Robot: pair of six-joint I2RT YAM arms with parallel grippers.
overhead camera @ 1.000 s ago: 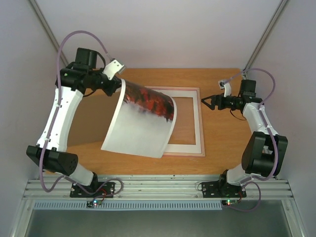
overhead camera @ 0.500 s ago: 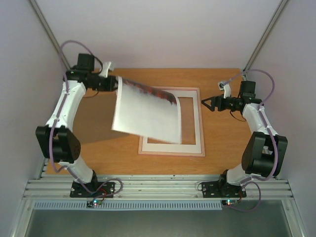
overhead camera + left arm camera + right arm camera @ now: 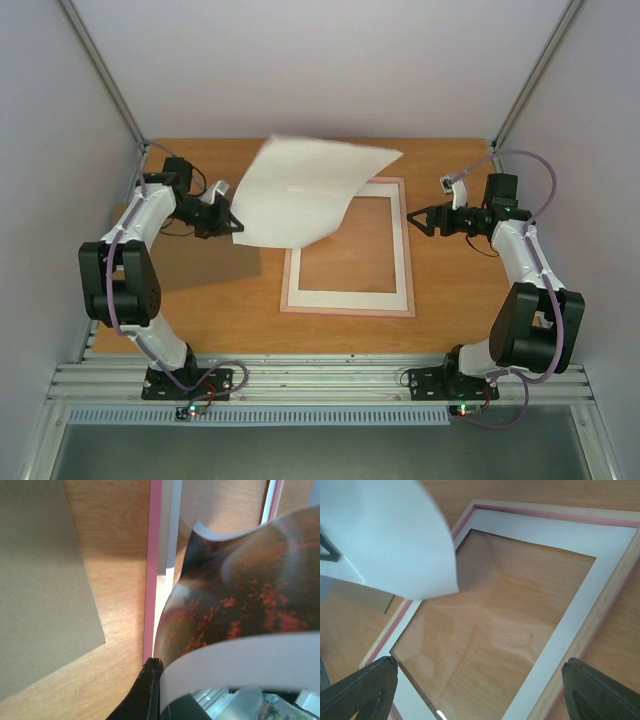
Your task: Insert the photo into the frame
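Observation:
The photo point(image 3: 310, 192) hangs curled in the air, its white back facing up, over the far-left part of the frame point(image 3: 408, 262). My left gripper point(image 3: 229, 222) is shut on the photo's left edge. In the left wrist view the red-orange trees point(image 3: 240, 595) show on the photo's underside, and the gripper point(image 3: 156, 663) pinches its corner beside the frame's pink rim point(image 3: 154, 555). The frame lies flat with a white mat point(image 3: 345, 298) in it. My right gripper point(image 3: 415, 219) stands open at the frame's right edge. Its wrist view looks down on the frame point(image 3: 615, 592), with the gripper point(image 3: 479, 666) holding nothing.
A plain brown backing board point(image 3: 190, 265) lies flat on the table left of the frame, and it shows as the backing board point(image 3: 40, 580) in the left wrist view. The photo's white back point(image 3: 385, 535) hangs over the frame's corner in the right wrist view. Walls close in the table's sides.
The left arm has swung the photo over and flipped it, so its white back faces up over the frame's far-left part. The left gripper has dropped lower and nearer. The right arm has barely moved.

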